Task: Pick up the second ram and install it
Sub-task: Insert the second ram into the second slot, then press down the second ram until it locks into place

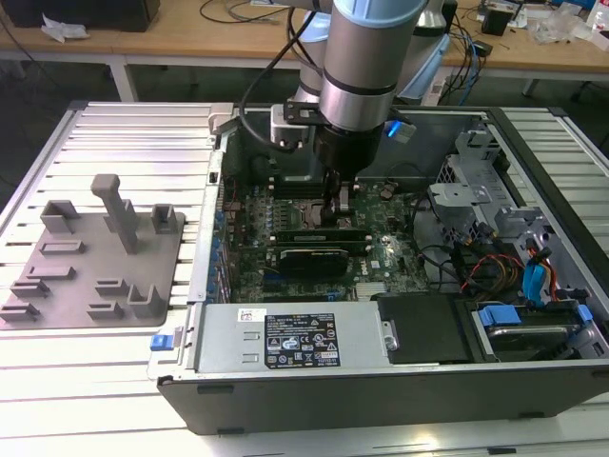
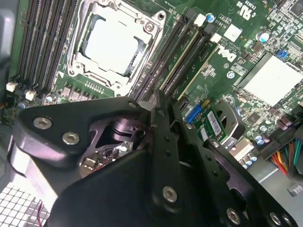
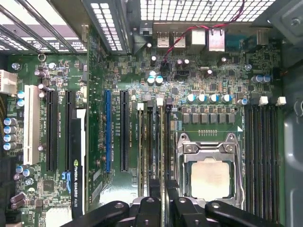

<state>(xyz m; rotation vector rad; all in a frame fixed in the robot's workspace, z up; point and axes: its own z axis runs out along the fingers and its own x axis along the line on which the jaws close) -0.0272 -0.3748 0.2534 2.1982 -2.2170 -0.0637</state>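
Second ram (image 2: pixel 211 122): pinched in claw (image 1: pixel 339 211), over memory slots (image 3: pixel 154 142) beside processor socket (image 3: pixel 208 177); needs square, even seating.

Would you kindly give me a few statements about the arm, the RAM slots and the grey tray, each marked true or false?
1. The gripper is down inside the open computer case, over the motherboard. True.
2. The grey fixture tray lies inside the case. False: it lies on the slatted table, outside the case, toward the exterior view's left.
3. In the first wrist view, the gripper's fingers are at the memory slots beside the processor socket. True.
4. The processor socket is covered by a cooler. False: it is bare, its metal lid visible.
5. The case's side panel is closed. False: the case lies open, its inside exposed.
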